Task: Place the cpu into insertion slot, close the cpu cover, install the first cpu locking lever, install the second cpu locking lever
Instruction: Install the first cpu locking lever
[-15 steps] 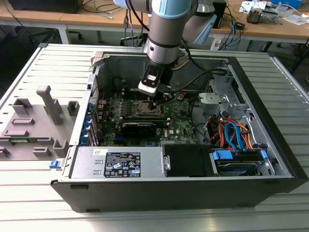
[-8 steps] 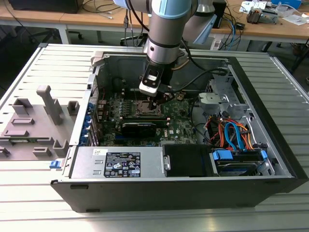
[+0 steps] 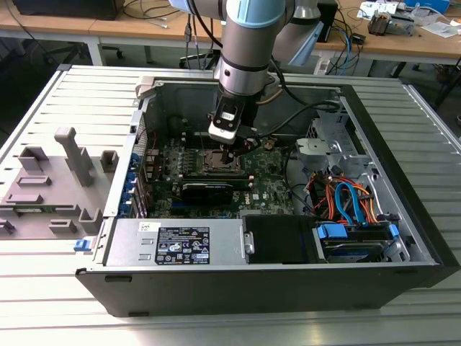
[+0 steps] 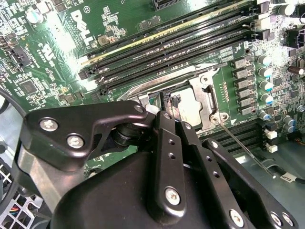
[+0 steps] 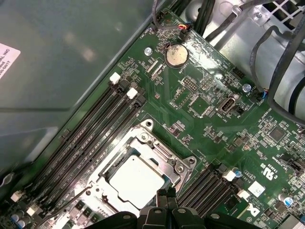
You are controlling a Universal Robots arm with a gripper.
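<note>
Reaching straight down into the case (image 3: 288,285), arm (image 3: 248,43) with jaws seemingly closed, tips just over the cpu (image 5: 138,183)

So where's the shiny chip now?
In the first wrist view the cpu sits in the insertion slot, between the memory slots, by the gripper.

In the exterior view the light is even and soft, with the inside of the computer case (image 3: 274,288) in mild shadow, while white glare lies on the motherboard (image 4: 71,52) in the second wrist view and the cpu (image 5: 138,183) shines pale in the first wrist view.
</note>
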